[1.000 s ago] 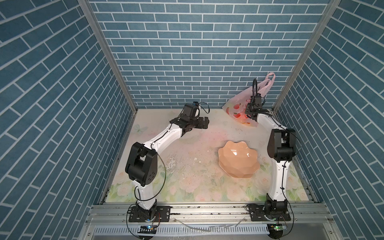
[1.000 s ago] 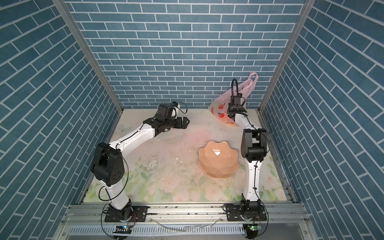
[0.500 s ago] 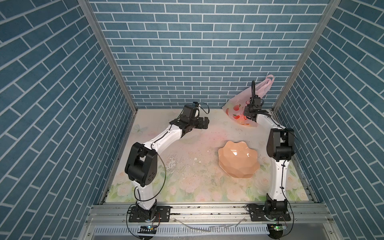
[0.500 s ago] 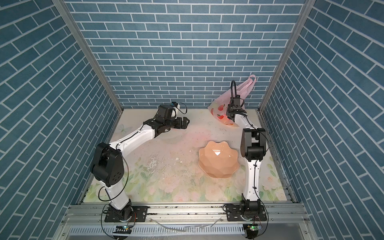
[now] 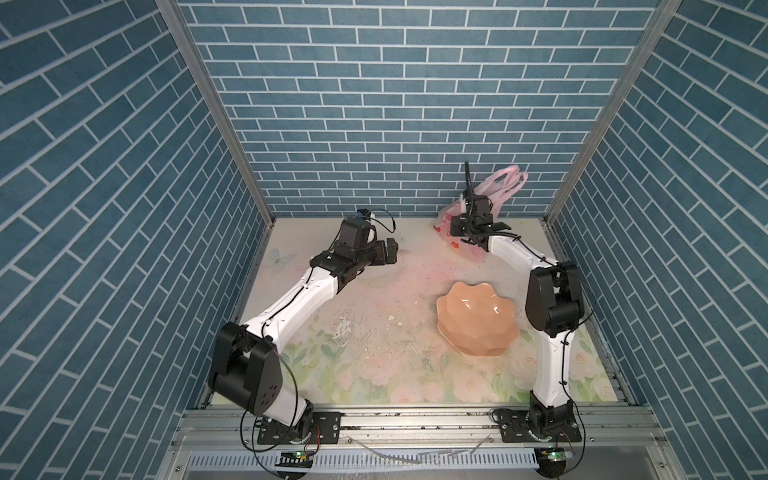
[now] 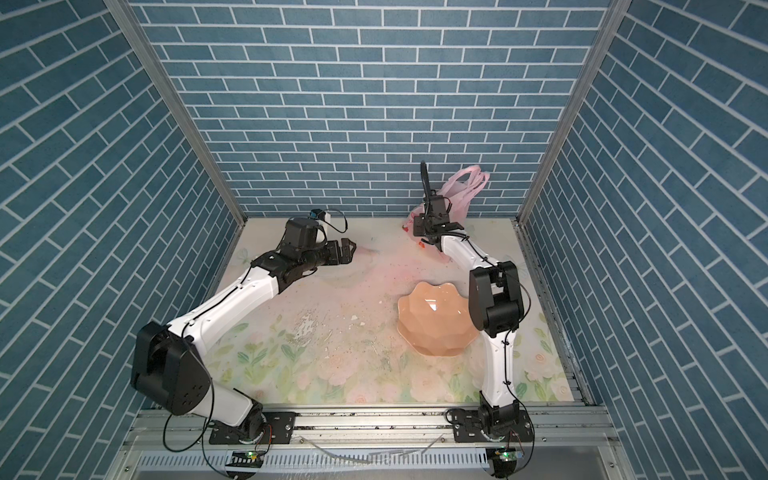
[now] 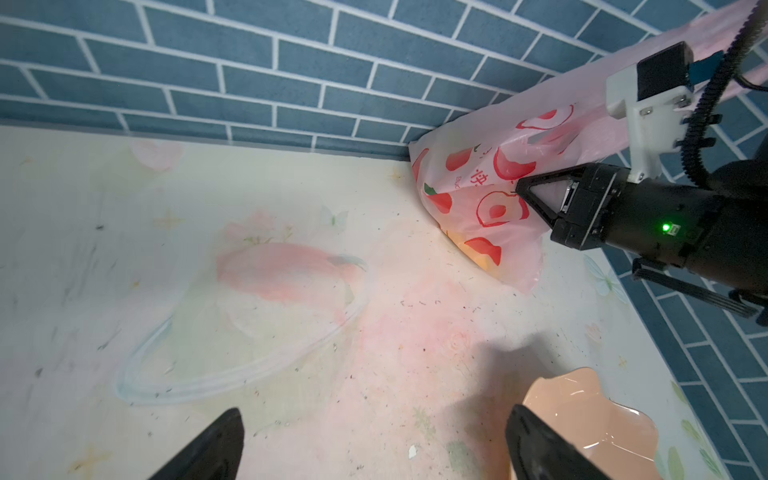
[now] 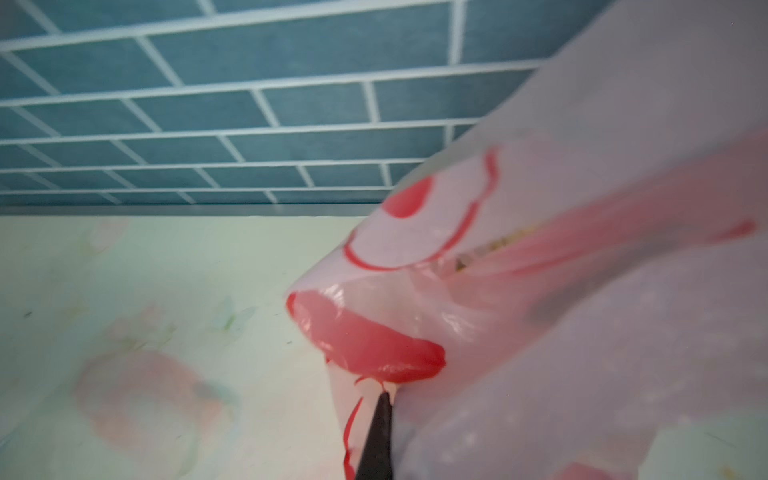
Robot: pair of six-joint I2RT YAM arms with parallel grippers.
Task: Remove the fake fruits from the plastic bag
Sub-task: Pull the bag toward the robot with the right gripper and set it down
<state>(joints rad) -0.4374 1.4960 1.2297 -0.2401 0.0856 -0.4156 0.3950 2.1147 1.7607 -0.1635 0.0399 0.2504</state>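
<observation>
Pale-pink plastic bag (image 7: pixel 457 195) with red fruit prints, peach-pink bowl (image 5: pixel 478 324) near it, pastel floral table (image 5: pixel 374 365) beneath, blue white-lined brick wall (image 5: pixel 395 104) behind

Inside plastic bag (image 7: pixel 457 195), fake fruits (image 7: pixel 471 251) hidden: just a yellow-orange glow thru film at bag's low end; kind & count can't tell. Its handles (image 7: pixel 706 29) run off-frame in left wrist view. Right wrist view: bag blurred, cut off by pic edges, w/ one finger (image 8: pixel 380 432) of right tool (image 7: pixel 520 190) against it. In both top views tool tips at bag's side too small & covered to make out. Also cut off: bowl (image 7: pixel 602 415), well apart from bag.
</observation>
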